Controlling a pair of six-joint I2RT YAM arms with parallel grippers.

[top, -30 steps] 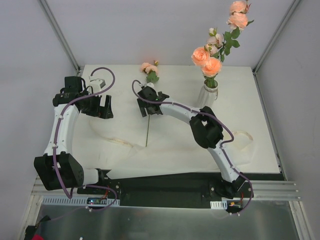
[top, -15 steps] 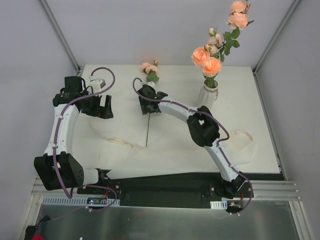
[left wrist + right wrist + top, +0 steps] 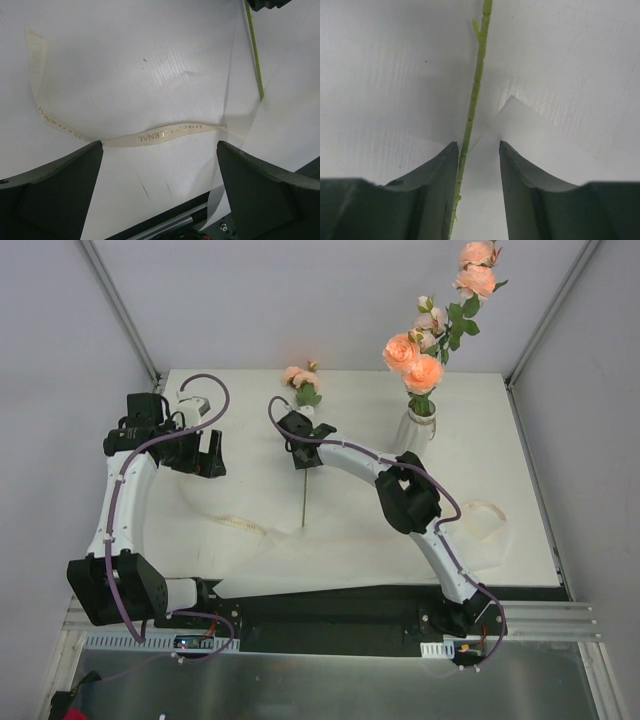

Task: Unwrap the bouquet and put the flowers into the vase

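Vase [image 3: 417, 430] holds flowers [image 3: 412, 358]; right gripper [image 3: 304, 457] at lone rose [image 3: 297, 376] stem.

A: Where are the flowers sitting?
B: Several peach roses [image 3: 424, 371] are standing upright in the clear glass vase [image 3: 415, 433], far right. One single rose [image 3: 298, 377] is stretching its thin stem over the unfolded white wrapping paper [image 3: 340, 540].

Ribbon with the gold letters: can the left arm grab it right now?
Probably yes. The ribbon lies flat and uncovered right under the open left gripper, with nothing between them.
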